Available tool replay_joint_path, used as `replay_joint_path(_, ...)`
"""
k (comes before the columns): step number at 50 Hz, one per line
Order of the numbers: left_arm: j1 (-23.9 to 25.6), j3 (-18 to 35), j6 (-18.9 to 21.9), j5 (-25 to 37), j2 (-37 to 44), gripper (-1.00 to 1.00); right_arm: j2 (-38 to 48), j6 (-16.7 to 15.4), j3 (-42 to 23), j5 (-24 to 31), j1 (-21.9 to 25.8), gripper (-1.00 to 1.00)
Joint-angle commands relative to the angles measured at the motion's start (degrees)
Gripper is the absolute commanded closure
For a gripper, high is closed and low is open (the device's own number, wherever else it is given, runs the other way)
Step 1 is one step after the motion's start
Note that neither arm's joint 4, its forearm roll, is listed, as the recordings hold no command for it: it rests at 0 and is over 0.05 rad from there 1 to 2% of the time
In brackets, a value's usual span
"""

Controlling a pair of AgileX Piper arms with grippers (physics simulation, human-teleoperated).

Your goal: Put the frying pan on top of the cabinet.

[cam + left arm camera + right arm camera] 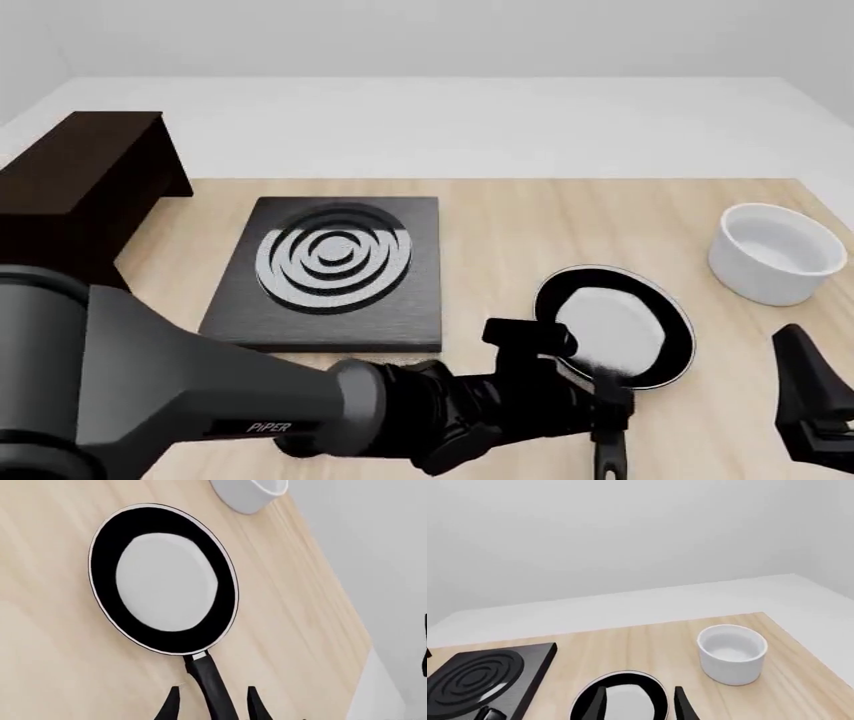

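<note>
The frying pan (617,335) is round and glossy black with a pale reflecting inside. It lies flat on the wooden table, right of centre and near the front. In the left wrist view the pan (163,580) fills the middle, and its long handle (212,685) runs back between my left fingers. My left gripper (213,705) is open and straddles the handle with a gap on each side; in the front view it (607,415) sits over the handle. The dark brown cabinet (67,190) stands at the far left. My right gripper (640,702) is open and empty at the front right (805,385).
A square black burner plate (334,265) with silver rings lies between the cabinet and the pan. A white round bowl (774,250) stands at the right; it also shows in the right wrist view (732,652). The table's right edge (347,680) is well away from the pan handle.
</note>
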State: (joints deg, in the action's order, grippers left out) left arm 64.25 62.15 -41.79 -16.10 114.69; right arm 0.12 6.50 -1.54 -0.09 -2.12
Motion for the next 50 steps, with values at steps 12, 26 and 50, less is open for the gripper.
replay_joint_path(12, 1.2, 1.6, -0.4, -0.1, 3.0, -1.0, 0.2, 0.6, -0.6, 0.4, -0.1, -1.0)
replay_joint_path(26, 2.2, 2.9, -0.5, 0.6, 4.5, -1.0, 0.2, 0.6, -0.7, 0.5, -0.2, -1.0)
replay_joint_path(50, 4.0, 5.5, 0.2, 1.7, 6.8, -1.0, 0.0, 1.2, -0.1, -0.3, -0.3, -1.0)
